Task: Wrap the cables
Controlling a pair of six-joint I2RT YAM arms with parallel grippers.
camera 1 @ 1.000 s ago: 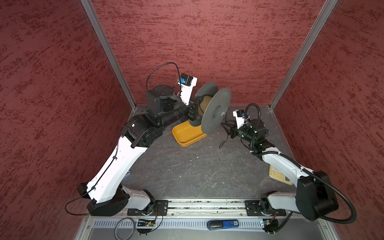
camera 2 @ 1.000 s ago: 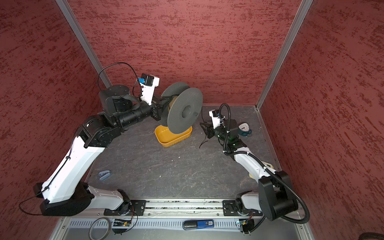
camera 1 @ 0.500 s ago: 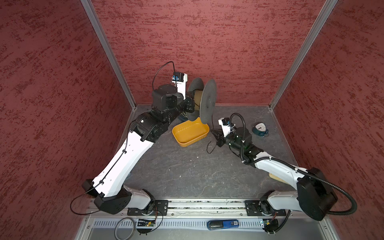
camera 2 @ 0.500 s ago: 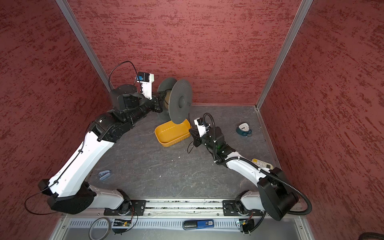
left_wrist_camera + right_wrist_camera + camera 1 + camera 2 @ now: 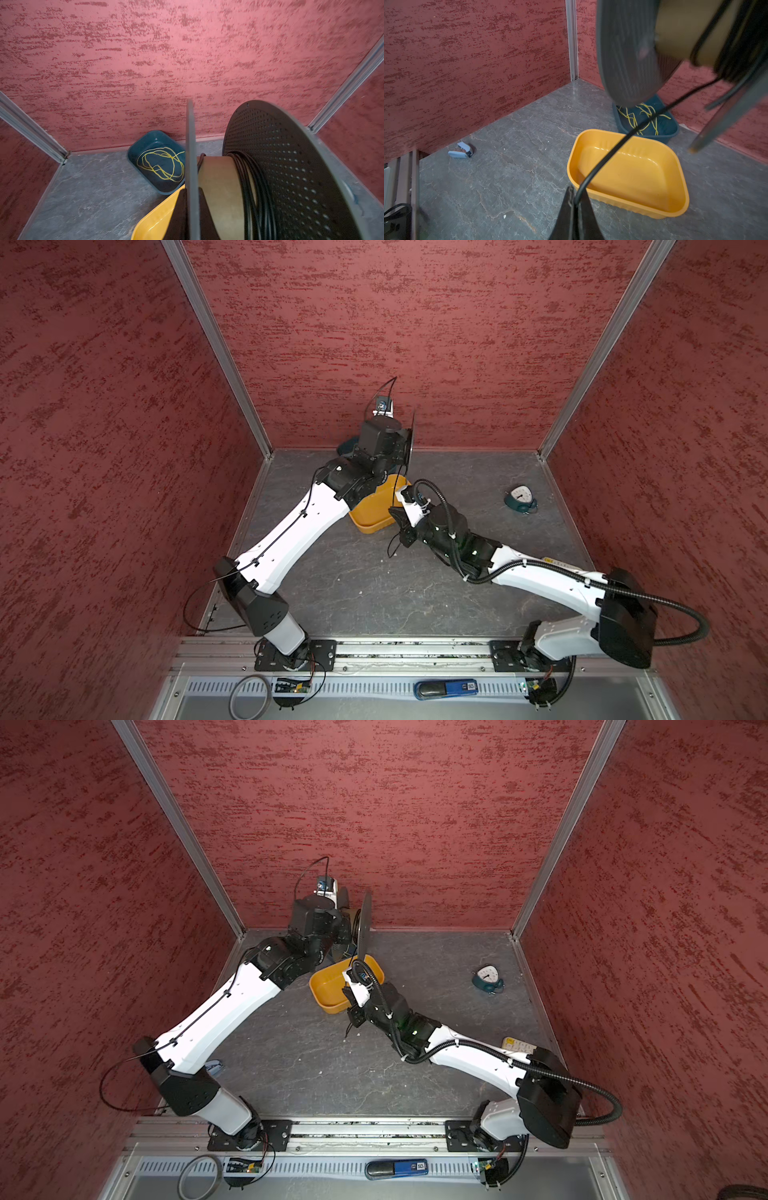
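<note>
Black, thin, flexible cord now sits pinched btwn the closed jaws of the right gripper. A sec ago those jaws were part open and the arm stood further right, away from the tray. It has since swung in beside the yellow plastic tray and clamped down.

From the pinch the cord runs up, fairly straight, over the tray to the dark grey perforated spool w/ brown cardboard core. Several turns already lie on the core, bunched against the perforated flange. A short length of cord hangs loose below the right gripper in both top views.

The left gripper is clamped on the spool's thin near flange, holding it raised by the back wall. The spool has turned vs a sec ago and now shows nearly edge-on in both top views.

My read: this is a fresh re-grip close to the free end, so winding looks well along. The next turn needs tension kept while spool or cord goes round, or the laid turns may slacken.

The teal tray w/ yellow-green wire lies behind, neither arm touching it.
</note>
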